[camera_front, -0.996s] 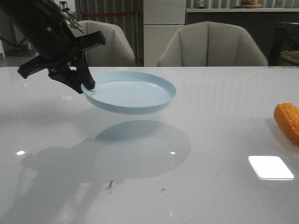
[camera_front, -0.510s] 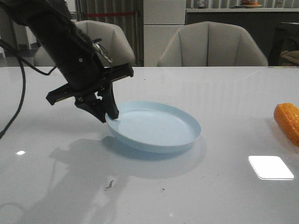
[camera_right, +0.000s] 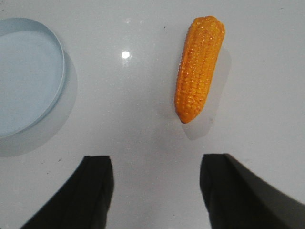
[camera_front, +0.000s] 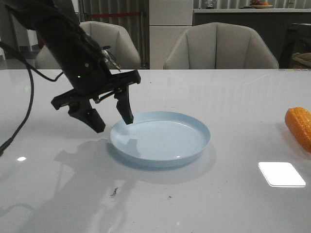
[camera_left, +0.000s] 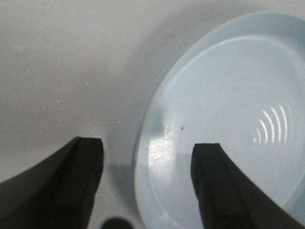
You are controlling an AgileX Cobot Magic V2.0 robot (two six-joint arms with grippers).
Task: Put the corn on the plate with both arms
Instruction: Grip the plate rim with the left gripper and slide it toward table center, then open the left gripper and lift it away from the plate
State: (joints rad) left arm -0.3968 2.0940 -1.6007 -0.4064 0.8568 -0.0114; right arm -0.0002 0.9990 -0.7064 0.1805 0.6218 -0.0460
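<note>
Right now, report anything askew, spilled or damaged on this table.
Nothing stands out. The plate sits flat and intact, the corn lies whole on the table, and the open left gripper straddles the plate's rim.

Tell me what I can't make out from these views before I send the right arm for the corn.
- Corn: front view's right edge cuts it off; the whole cob shows only in the right wrist view.
- Right gripper: absent from the front view; only its open fingers show, arm pose unknown.
- Plate: left wrist view crops its far side.
- Left gripper: open, straddling the plate's rim.
</note>
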